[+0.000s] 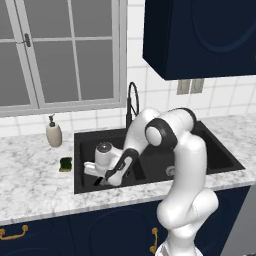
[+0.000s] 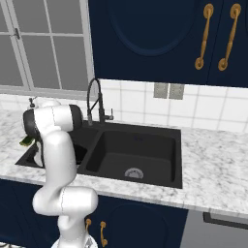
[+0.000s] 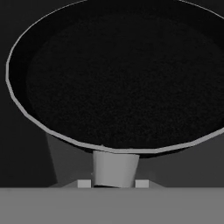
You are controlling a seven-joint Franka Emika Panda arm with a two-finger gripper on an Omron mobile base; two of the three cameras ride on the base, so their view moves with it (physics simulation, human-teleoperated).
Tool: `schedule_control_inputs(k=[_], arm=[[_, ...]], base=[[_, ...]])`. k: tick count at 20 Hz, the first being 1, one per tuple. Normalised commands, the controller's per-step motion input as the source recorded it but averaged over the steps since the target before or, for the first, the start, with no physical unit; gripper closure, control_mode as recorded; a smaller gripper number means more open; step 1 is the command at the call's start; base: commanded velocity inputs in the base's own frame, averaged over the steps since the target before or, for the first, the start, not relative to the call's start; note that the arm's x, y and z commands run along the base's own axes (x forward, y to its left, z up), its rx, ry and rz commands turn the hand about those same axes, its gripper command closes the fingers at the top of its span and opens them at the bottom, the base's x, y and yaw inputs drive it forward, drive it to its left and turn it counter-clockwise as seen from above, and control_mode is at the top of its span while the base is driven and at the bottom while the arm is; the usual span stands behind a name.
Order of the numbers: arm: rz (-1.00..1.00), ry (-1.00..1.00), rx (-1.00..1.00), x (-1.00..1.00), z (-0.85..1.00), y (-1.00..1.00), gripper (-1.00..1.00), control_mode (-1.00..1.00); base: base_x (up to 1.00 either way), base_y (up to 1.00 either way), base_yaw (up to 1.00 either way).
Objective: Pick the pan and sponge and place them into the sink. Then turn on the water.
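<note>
The black pan (image 3: 118,74) looms large in the hand view, its round bowl lying ahead of the hand. Its handle (image 3: 114,168) runs back between my fingertips (image 3: 84,183), and my gripper (image 3: 113,183) is shut on it. In the left base view the gripper (image 1: 100,179) reaches down into the left basin of the black sink (image 1: 82,137); the pan is hard to make out there against the dark basin. The green-and-yellow sponge (image 1: 65,164) lies on the counter just left of the sink. The sponge (image 2: 25,140) peeks out beside the arm. No water runs from the faucet (image 1: 131,102).
A beige soap dispenser (image 1: 53,134) stands on the marble counter behind the sponge. The sink's right basin (image 2: 131,155) has a round metal drain (image 2: 133,173). A window is behind the sink and dark blue cabinets hang above right.
</note>
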Motion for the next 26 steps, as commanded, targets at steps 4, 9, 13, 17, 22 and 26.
schedule_control_inputs(k=[4, 9, 13, 17, 22, 26], arm=[[0.0, 0.0, 0.0, 0.42, -0.33, -0.19, 1.0, -1.0], [0.0, 0.0, 0.0, 0.52, -0.4, -0.06, 1.0, -1.0], [0.0, 0.02, 0.03, 0.64, -0.26, 0.0, 1.0, -1.0], [0.0, 0.0, 0.03, 0.67, -0.34, -0.04, 1.0, -1.0], [0.0, 0.01, 0.03, 0.72, -0.52, -0.18, 1.0, -1.0], [0.02, 0.16, 0.03, 0.91, -0.27, -0.27, 1.0, -1.0]], base=[[0.0, 0.0, 0.0], [0.0, 0.0, 0.0], [0.0, 0.0, 0.0], [0.0, 0.0, 0.0], [0.0, 0.0, 0.0], [0.0, 0.0, 0.0]])
